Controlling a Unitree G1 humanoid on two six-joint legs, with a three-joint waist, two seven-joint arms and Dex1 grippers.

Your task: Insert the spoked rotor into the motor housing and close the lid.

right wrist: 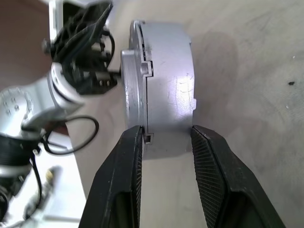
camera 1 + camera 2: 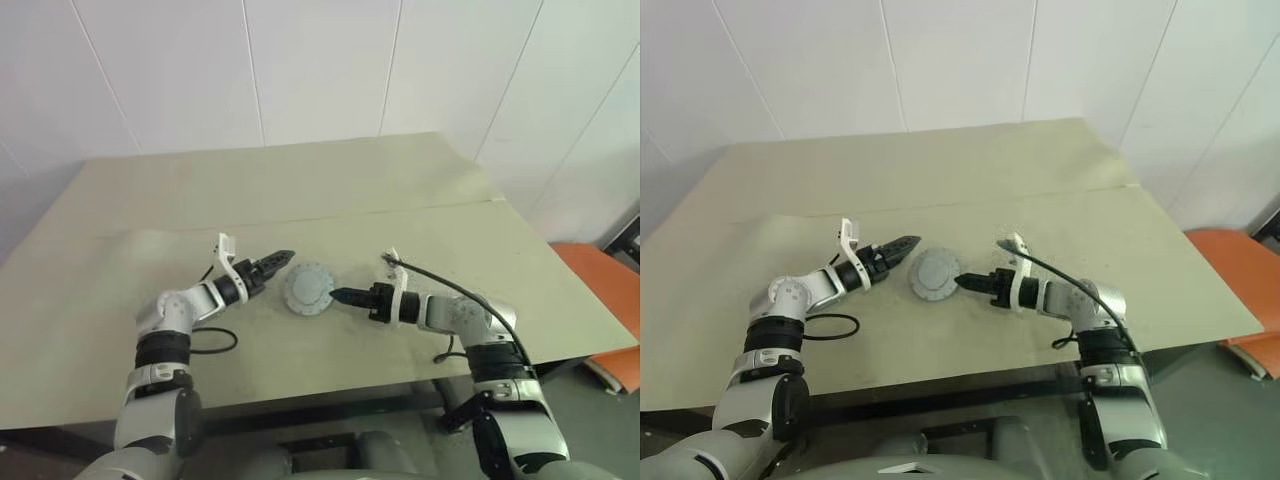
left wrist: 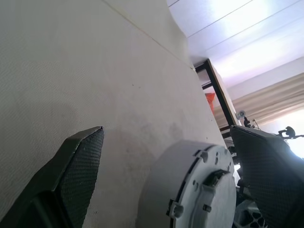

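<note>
The motor housing (image 2: 308, 290) sits on the bench (image 2: 300, 190) with the lid (image 1: 130, 80) closed over it, so the two form one grey round drum between the two grippers. The right gripper (image 2: 338, 296) has its jaws set narrow across the drum's edge; in the right wrist view one black finger (image 1: 124, 175) lies against the lid side and the other against the housing's flat bottom, the two spanning the drum's thickness. The left gripper (image 2: 284, 258) stands with its jaws spread wide, just beside the drum on the opposite side, and its fingertips (image 3: 83, 161) are clear of the metal. From the left wrist view the lid's face shows small bolts and a notch along its seam. A black cable (image 2: 215, 342) loops on the bench near the left forearm. Beyond the bench's right edge lies something orange (image 2: 600, 290).
</note>
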